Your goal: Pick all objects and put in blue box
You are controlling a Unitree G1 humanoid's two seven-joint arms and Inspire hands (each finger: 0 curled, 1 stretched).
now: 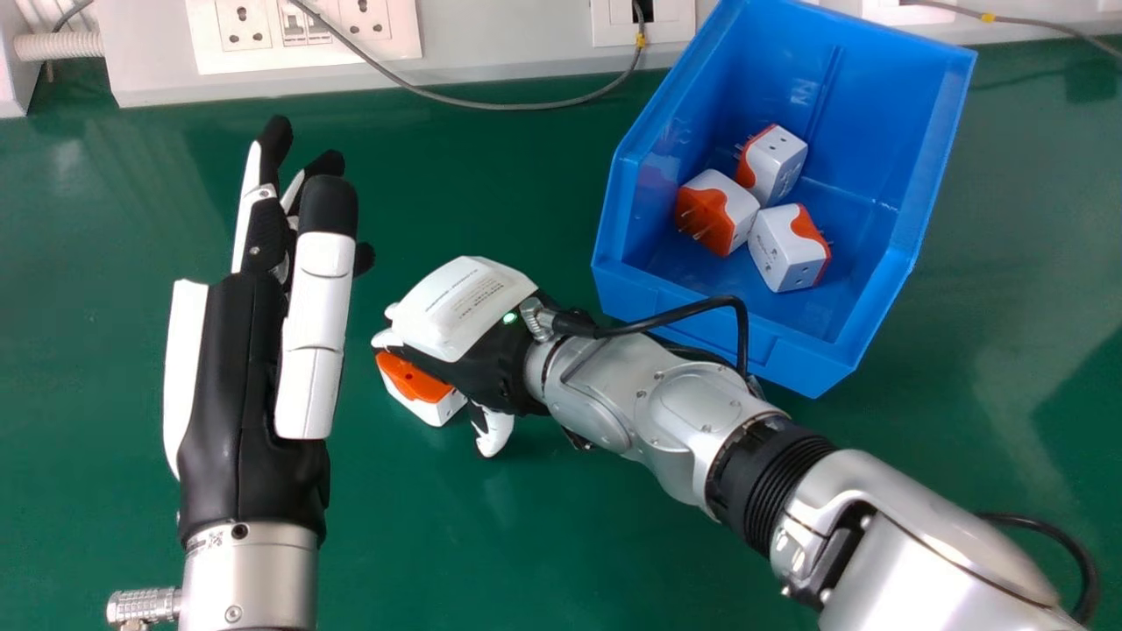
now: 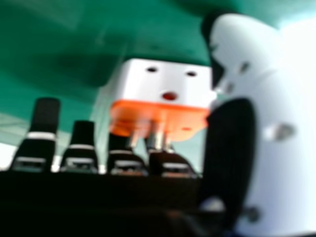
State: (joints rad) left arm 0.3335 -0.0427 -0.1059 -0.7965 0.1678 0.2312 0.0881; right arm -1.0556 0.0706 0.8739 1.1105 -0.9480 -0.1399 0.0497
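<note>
one adapter, seven o'clock off my right hand, which is spread wide; blue box at its two o'clock.

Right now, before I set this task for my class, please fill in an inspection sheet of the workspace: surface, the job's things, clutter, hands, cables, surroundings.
Surface: green table, smooth, with some reflections.
Job's things: three plug adapters inside the blue box; a fourth adapter outside it, at the right hand.
Clutter: nothing seen.
Hands: left open, raised over the table's left side; right over the fourth adapter, grip not certain.
Cables: grey cable loops along the far side; black cable arches from the right wrist beside the box.
Surroundings: white panel with sockets behind the table.
</note>
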